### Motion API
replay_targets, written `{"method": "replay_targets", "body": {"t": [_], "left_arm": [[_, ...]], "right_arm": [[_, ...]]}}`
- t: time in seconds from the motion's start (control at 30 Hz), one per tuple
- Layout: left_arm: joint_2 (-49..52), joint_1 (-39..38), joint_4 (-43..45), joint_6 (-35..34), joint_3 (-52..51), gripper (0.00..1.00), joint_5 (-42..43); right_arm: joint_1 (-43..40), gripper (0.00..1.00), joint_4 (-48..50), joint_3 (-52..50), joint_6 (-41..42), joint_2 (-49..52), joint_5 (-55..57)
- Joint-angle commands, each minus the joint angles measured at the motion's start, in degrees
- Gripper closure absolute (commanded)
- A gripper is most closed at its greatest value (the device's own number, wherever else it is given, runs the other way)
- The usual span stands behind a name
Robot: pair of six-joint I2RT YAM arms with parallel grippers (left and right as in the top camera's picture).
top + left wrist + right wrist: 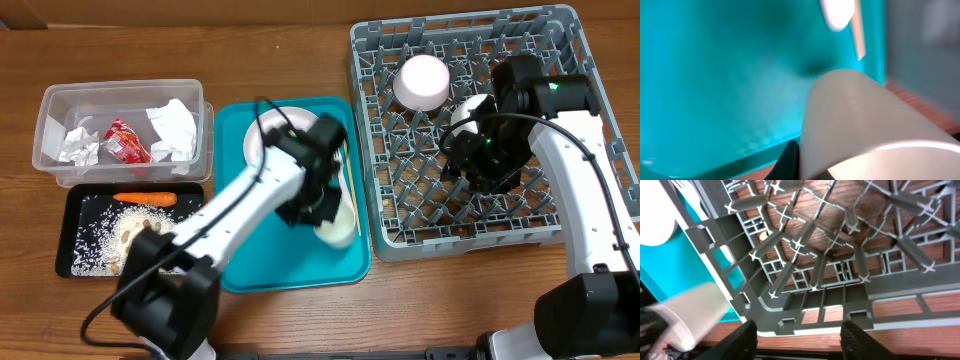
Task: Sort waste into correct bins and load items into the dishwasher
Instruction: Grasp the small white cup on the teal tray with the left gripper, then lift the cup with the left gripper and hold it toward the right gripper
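Note:
My left gripper [322, 208] reaches over the teal tray [255, 260] and is shut on a small white cup [337, 227], which fills the lower right of the left wrist view [865, 125]. My right gripper [482, 160] is open and empty over the grey dish rack [560, 215], near its front edge [802, 340]. A pale-pink bowl [422, 80] and a white bowl [468, 108] sit in the rack. The white plate [268, 135] and the wooden stick [350, 185] lie on the teal tray. The fork shows in the right wrist view [682, 185].
The clear tub [60, 100] at the left holds white napkins [175, 130] and a red wrapper [127, 142]. The black tray [70, 215] in front of it holds a carrot [145, 199] and beige crumbs [105, 245]. Bare wood surrounds them.

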Motion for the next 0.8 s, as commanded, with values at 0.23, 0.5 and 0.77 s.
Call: {"method": "replay_targets", "body": {"t": [0.23,0.5,0.77], "left_arm": [[-5.6,8.26,-2.64,3.28,11.43,0.96,3.15],[-5.53,9.64,3.85,15.41,11.45,0.96,13.86],[-5.53,16.02,1.53,27.3,11.45,0.96,34.62]], "right_arm": [[0.22,0.01,0.52,-0.24,-0.13,0.17,0.35],[0.22,0.02,1.09,-0.24,-0.22,0.17,0.04],[0.22,0.14,-2.54,-0.24,-30.47,0.17,-27.19]]}}
